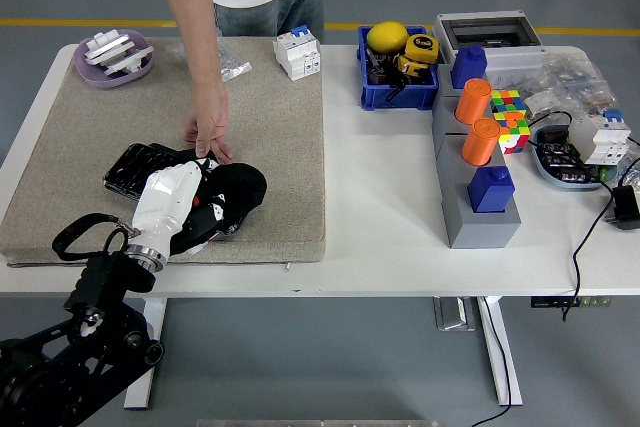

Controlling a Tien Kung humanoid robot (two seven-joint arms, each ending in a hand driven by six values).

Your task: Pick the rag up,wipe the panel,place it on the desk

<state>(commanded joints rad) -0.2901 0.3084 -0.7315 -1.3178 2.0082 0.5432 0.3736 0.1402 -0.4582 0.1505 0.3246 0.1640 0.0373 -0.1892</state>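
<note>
The black panel (pixel 140 168) lies on the beige mat (pixel 280 137) at the left of the table. A black rag (pixel 238 188) rests on the panel's right end. My left hand (pixel 205 209), white-backed, is curled on the rag and presses it on the panel. A person's hand (pixel 207 130) holds the panel's far edge with its fingertips. My right hand is out of view.
A purple dish (pixel 113 59) with white parts sits at the mat's far left. A white breaker (pixel 298 52) stands at the mat's far edge. A blue bin (pixel 397 69), a grey block (pixel 478 187) with orange cylinders and small parts fill the right side.
</note>
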